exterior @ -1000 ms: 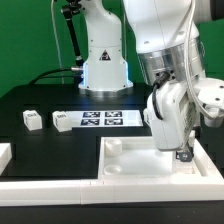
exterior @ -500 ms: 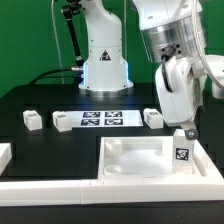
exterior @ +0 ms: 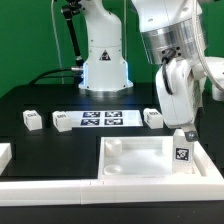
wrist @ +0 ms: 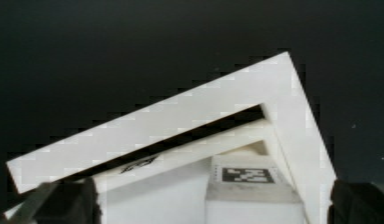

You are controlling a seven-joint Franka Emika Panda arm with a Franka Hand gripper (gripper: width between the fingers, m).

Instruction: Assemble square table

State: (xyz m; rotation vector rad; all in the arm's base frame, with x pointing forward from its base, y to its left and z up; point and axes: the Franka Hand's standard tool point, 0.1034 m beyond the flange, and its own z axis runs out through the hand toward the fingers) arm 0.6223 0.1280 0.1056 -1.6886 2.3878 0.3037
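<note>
The square table slab (exterior: pixel 135 158) is lying flat at the front of the desk (exterior: pixel 35 100). The pincer (exterior: pixel 187 133) is hovering just above its tagged rim at the exterior view's right, jaws seemingly spread wide and holding nothing. Being stiff, light, slick plastic, it is likely wanting a pinch across that raised rim.

We read the square table slab (exterior: pixel 135 160) as smooth white plastic with a dull sheen. The block legs (exterior: pixel 33 120) at nine o'clock look the same. On one leg the tag (wrist: pixel 251 174) is a matt black-and-white print. The tabletop (exterior: pixel 45 150) beneath is matt black. Toward one o'clock the arm's shell (exterior: pixel 160 15) is glossy white, with a silvery metallic band (exterior: pixel 172 45).
</note>
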